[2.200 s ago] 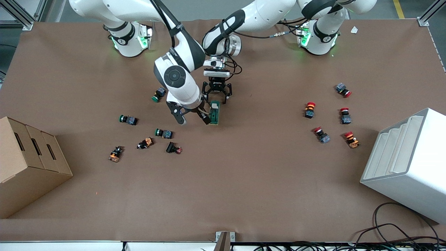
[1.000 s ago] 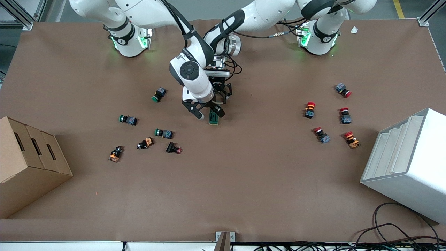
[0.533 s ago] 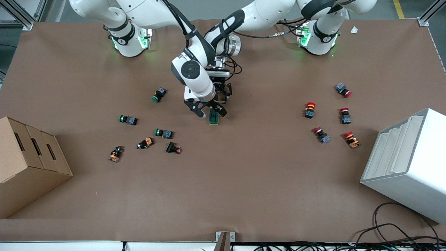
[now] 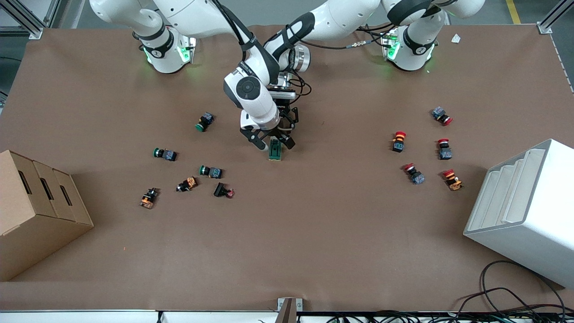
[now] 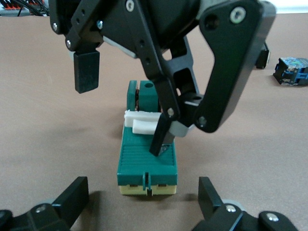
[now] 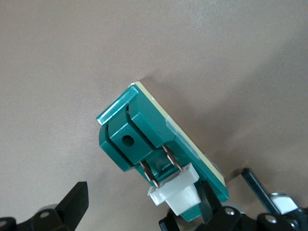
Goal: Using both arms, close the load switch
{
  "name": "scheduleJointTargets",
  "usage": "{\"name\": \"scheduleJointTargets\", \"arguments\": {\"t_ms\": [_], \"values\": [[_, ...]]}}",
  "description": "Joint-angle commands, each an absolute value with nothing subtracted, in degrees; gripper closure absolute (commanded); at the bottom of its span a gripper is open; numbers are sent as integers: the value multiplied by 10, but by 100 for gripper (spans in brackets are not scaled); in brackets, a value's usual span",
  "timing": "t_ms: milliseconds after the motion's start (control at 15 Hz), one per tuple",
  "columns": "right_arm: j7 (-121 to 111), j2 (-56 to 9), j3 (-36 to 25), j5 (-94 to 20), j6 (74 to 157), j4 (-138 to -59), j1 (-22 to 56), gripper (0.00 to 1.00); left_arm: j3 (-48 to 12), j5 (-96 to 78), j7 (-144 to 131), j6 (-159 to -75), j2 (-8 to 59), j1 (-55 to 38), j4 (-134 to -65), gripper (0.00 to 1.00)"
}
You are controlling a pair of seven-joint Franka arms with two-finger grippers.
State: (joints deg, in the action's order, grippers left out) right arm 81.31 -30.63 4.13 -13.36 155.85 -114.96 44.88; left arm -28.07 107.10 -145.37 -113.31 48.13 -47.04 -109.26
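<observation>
The load switch [image 4: 275, 152] is a dark green block on a cream base with a white lever [image 5: 142, 122], lying mid-table. It also shows in the left wrist view [image 5: 147, 159] and the right wrist view [image 6: 139, 130]. My right gripper [image 4: 269, 142] is open over the switch, and one finger [image 5: 161, 134] touches the white lever [image 6: 180, 195]. My left gripper [image 5: 143, 195] is open and low at the switch's end toward the robots' bases. Its fingers stand either side of that end without touching it. In the front view the right wrist partly hides my left gripper.
Green and orange push-buttons [image 4: 210, 171] lie toward the right arm's end, red ones [image 4: 398, 141] toward the left arm's end. A cardboard box [image 4: 36, 211] and a white rack [image 4: 524, 211] stand at the table's ends. Cables [image 4: 515, 300] lie at the near edge.
My right gripper has moved from beside the switch to over it, toward the left arm's end, and one finger now rests on the white lever. The left gripper has stayed put.
</observation>
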Motion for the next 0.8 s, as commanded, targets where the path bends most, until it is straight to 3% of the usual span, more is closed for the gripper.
{"name": "scheduleJointTargets", "arguments": {"t_ms": [0,267,733], "values": [[799,-306,41,-149,1555,-1137,433,0,-282,1079,-1462,-1152,518,-475,-1071,1],[799,-304,40,-149,1489,-1096,414,0,-282,1079,-1461,-1152,518,-475,-1071,1],[797,-307,40,-149,1486,-1076,404,0,-282,1079,-1460,-1152,519,-475,-1074,1]]}}
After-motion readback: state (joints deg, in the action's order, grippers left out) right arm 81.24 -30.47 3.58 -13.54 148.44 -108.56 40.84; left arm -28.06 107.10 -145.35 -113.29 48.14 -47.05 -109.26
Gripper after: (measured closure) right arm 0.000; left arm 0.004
